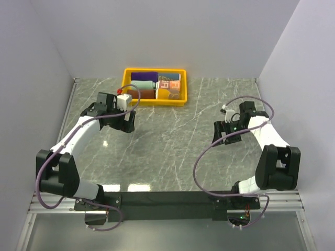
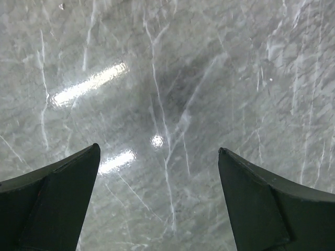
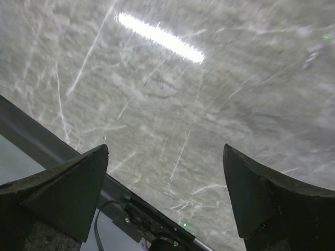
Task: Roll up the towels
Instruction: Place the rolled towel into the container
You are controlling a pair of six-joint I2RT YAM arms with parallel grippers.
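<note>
Several rolled towels lie packed in the yellow tray [image 1: 127, 79] at the back of the table: a purple one [image 1: 143, 76], a maroon-brown one [image 1: 146, 93], a blue-grey one with lettering [image 1: 168, 83] and a yellow-edged one [image 1: 170, 94]. My left gripper [image 1: 125, 124] hangs open over bare marble just in front of the tray's left end; its wrist view shows only the tabletop between the fingers [image 2: 63, 183]. On the right side of the table, my right gripper [image 1: 221, 134] is open too, with nothing between its fingers [image 3: 261, 188].
The grey marble tabletop [image 1: 172, 141] is bounded by white walls on three sides. A black base rail [image 1: 172, 198] carrying both arms runs along the near edge, and it shows in the right wrist view [image 3: 47, 144] with cables [image 3: 104, 214].
</note>
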